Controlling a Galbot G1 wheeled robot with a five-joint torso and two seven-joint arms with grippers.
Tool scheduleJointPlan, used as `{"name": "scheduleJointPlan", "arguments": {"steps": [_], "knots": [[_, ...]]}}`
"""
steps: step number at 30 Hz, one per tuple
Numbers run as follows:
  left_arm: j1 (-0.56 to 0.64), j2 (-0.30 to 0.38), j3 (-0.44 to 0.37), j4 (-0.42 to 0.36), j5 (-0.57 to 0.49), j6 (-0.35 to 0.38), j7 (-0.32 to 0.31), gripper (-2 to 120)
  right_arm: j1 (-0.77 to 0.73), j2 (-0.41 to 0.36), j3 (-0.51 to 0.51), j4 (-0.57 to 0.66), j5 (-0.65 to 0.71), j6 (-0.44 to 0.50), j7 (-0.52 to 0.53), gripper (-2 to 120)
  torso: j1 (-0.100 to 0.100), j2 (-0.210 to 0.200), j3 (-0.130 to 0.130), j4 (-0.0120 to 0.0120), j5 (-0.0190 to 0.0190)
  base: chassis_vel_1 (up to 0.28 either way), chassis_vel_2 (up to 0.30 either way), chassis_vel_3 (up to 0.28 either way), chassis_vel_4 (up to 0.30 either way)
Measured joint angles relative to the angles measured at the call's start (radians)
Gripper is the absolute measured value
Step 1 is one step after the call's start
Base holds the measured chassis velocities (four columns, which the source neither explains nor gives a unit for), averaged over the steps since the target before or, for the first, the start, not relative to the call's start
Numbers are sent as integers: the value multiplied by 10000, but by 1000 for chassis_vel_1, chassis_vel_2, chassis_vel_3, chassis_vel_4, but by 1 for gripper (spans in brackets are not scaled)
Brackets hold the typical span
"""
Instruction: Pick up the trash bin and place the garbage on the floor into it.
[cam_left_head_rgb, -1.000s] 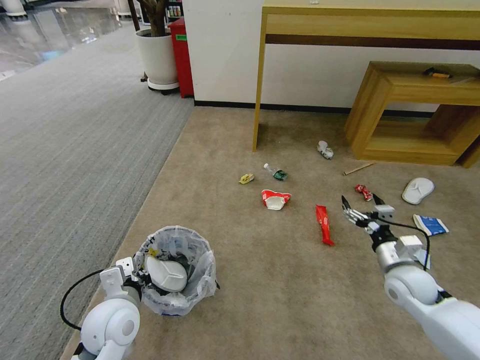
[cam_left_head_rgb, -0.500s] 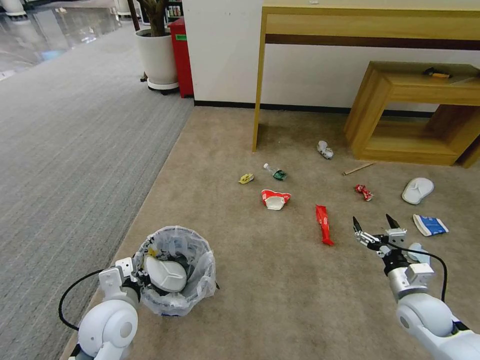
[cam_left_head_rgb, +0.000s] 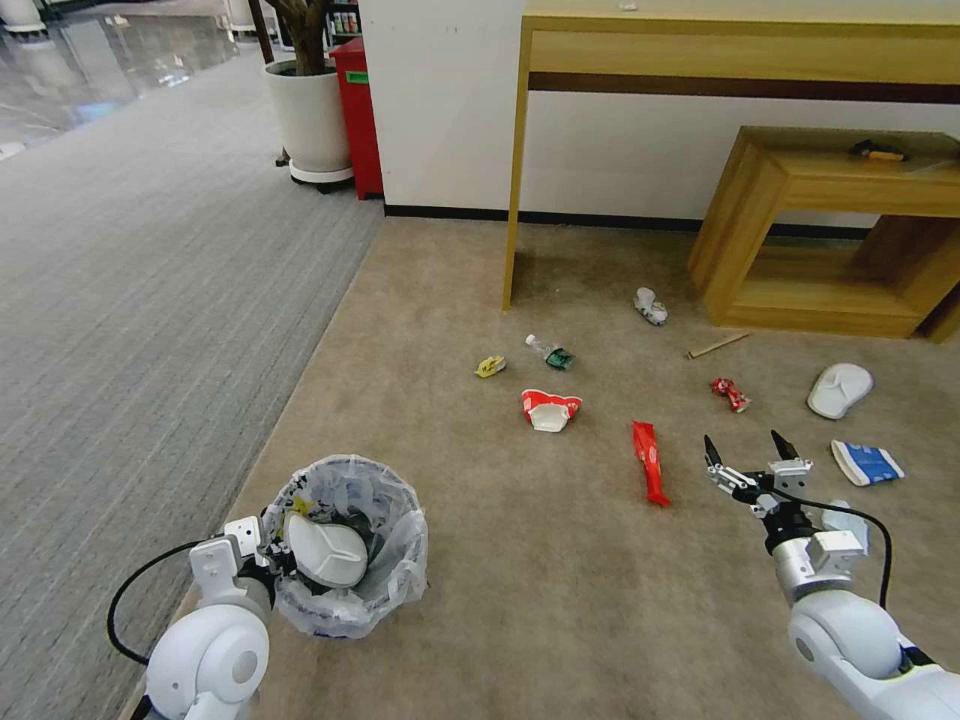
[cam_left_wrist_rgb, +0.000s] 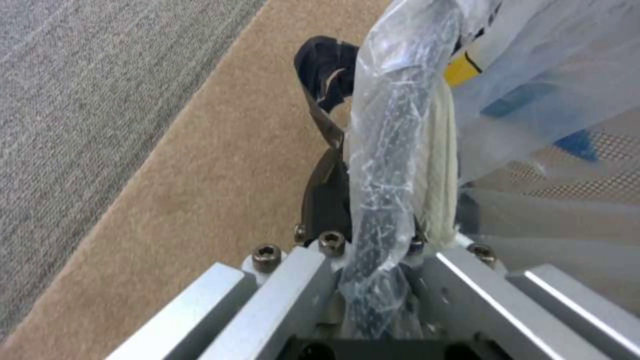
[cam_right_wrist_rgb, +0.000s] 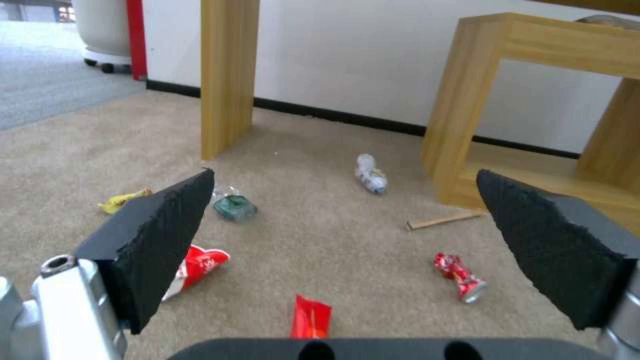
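The trash bin (cam_left_head_rgb: 345, 545), lined with a crinkled clear bag, is at my lower left with a white slipper (cam_left_head_rgb: 325, 550) inside. My left gripper (cam_left_head_rgb: 270, 535) is shut on its rim (cam_left_wrist_rgb: 387, 175). On the beige floor (cam_left_head_rgb: 520, 600) my right gripper (cam_left_head_rgb: 746, 445) is open and empty, between the red wrapper (cam_left_head_rgb: 650, 462) and the blue-white packet (cam_left_head_rgb: 866, 462). Beyond it lie a crushed can (cam_left_head_rgb: 730, 393), another white slipper (cam_left_head_rgb: 840, 389), a crushed cup (cam_left_head_rgb: 549, 409), a small bottle (cam_left_head_rgb: 550, 351), a yellow scrap (cam_left_head_rgb: 490, 366), a tissue (cam_left_head_rgb: 650, 305) and a wooden stick (cam_left_head_rgb: 717, 345). The wrapper (cam_right_wrist_rgb: 311, 315) and can (cam_right_wrist_rgb: 460, 277) lie ahead of its pads (cam_right_wrist_rgb: 160, 250).
A wooden desk leg (cam_left_head_rgb: 515, 170) and a low wooden shelf (cam_left_head_rgb: 830, 230) stand against the white wall behind the litter. A white plant pot (cam_left_head_rgb: 308, 120) and a tall red bin (cam_left_head_rgb: 358, 115) sit at the back left. Grey striped carpet (cam_left_head_rgb: 150, 300) runs along the left.
My right gripper has drawn back towards me from near the can and turned so both fingers lie level. The left gripper has kept hold of the bin. The camera has shifted slightly.
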Motion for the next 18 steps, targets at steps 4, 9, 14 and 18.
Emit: {"name": "scheduleJointPlan", "arguments": {"steps": [4,9,14,18], "knots": [[0,-9,-1,-22,-1,0,-2,0,30,9,-99,15,-4,2,14,100,-1,0,-1,-1,-2,-59,64,65,-66],[-28,-8,0,-42,-39,46,-21,0,108,9,-230,-49,-3,0,15,99,-2,1,-3,-5,-1,0,0,0,0],[-48,-8,4,-46,-52,69,-30,0,217,-2,-346,-116,2,-3,16,99,-2,0,-3,-4,-1,-43,27,22,-37],[-73,-8,4,-37,-62,72,-43,0,333,-10,-474,-176,9,0,19,99,-2,1,-3,-3,-1,-83,70,73,-75]]}}
